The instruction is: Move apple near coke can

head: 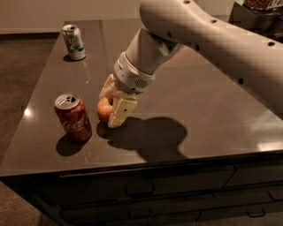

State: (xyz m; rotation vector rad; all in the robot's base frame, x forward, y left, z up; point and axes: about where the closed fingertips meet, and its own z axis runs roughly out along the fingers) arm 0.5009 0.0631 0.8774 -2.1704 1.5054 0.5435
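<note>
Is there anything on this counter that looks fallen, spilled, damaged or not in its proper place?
Nothing stands out. The coke can and the white-and-green can both stand upright, and no spill shows on the counter. The hand is releasing the apple close beside the coke can, with a small gap between them.

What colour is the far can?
The far can is white and green, camera view; gripper is releasing apple beside coke can.

- We see a dark, glossy countertop (pixel 208 126) across most of the frame, with pale light glints at its left and right edges.
- Along the bottom we see dark drawers (pixel 177 194) with handles.
- At left we see brownish floor (pixel 17 88), and at upper left a pale wall (pixel 44 13).
</note>
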